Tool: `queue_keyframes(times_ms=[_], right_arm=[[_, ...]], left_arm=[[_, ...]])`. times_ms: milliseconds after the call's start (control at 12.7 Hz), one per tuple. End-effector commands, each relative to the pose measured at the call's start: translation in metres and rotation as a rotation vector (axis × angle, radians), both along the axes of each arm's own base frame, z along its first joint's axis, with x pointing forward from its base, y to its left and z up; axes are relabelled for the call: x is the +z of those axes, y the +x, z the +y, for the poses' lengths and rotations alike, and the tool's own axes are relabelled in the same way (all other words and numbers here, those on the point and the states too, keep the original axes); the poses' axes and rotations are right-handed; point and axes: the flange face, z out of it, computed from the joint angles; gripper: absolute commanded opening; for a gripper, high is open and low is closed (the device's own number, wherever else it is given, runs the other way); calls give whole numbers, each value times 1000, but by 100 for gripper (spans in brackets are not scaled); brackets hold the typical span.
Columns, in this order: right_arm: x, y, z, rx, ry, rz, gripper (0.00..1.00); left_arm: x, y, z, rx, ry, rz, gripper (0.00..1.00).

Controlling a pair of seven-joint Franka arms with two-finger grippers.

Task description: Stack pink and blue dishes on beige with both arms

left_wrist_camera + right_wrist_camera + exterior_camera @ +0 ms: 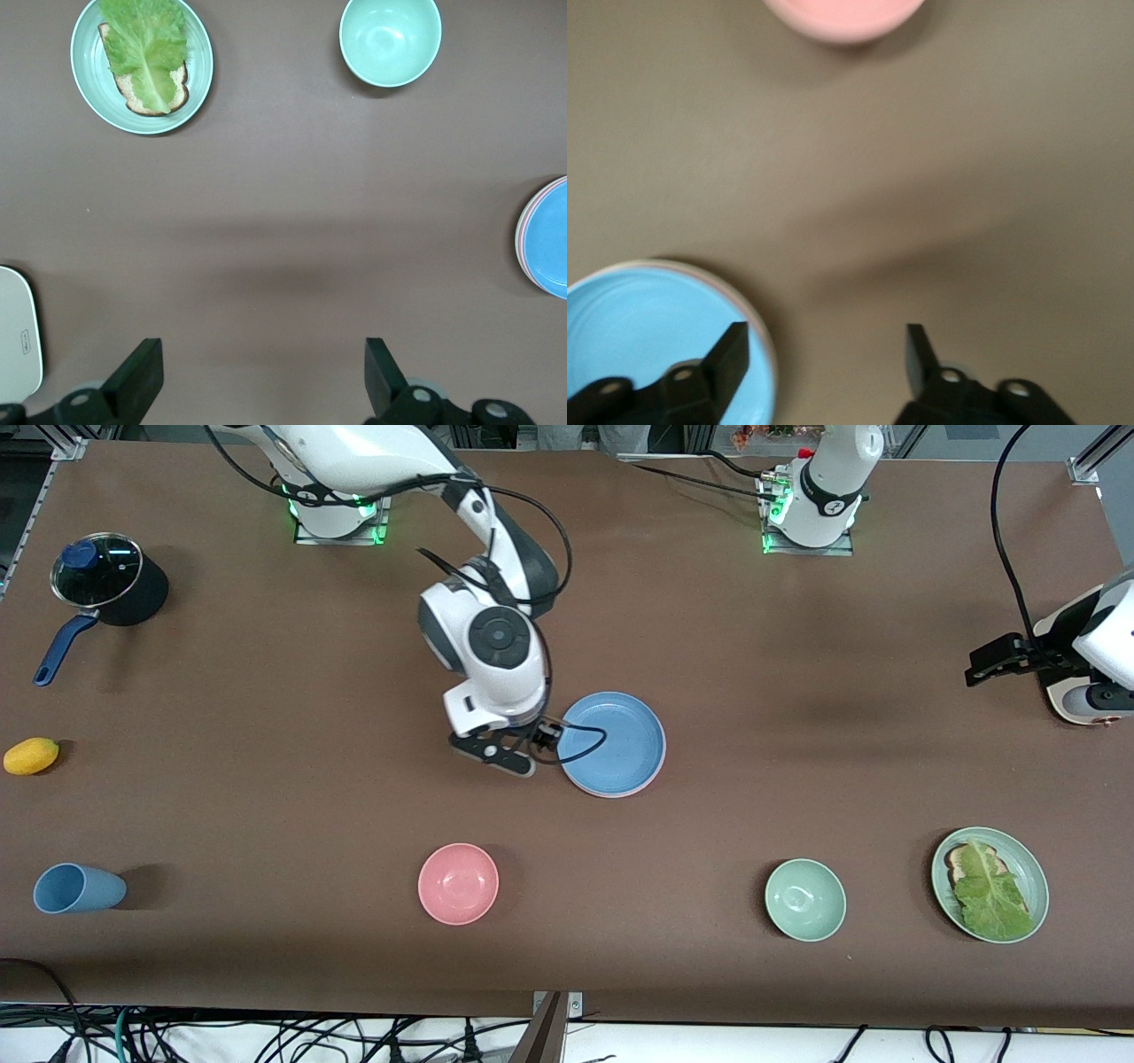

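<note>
Blue plate (620, 740) lies mid-table on top of a stack; a pink rim (523, 239) shows beneath it. Right gripper (518, 755) hovers at the stack's edge toward the right arm's end, fingers (731, 354) spread, holding nothing. Left gripper (997, 660) waits over the left arm's end of the table, fingers (142, 372) apart, empty. Pink bowl (458, 883) sits nearer the front camera than the stack.

Right hand (523, 755) beside blue plate (613, 743) atop stack.
</note>
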Motion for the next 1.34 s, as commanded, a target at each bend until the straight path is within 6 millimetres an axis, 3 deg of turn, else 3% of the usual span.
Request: queue_keyframes(times_ms=[0,236,471,628,864,1021,1257], right_arm=[[59,36,-70,103,-7,23,100],[114,47,-135,147,-4,31,100],[165,44,-205,202,75,94,100],[188,23,-243,174,83,120,100],[213,-27,-304,201,111,95,100],[225,-47,-326,227,104,79,100],[236,-53,-335,269,73,71,100]], left_arm=[[-2,-3,0,-8,-17,3,100],[-2,-3,1,-5,-17,3,100],[-1,-3,2,-4,-17,1,100],[-1,-2,-1,-7,-17,0,100],[-5,0,-6,-16,-16,6,100],[-5,0,-6,-16,-16,6,100],[-5,1,-6,-16,-16,6,100]])
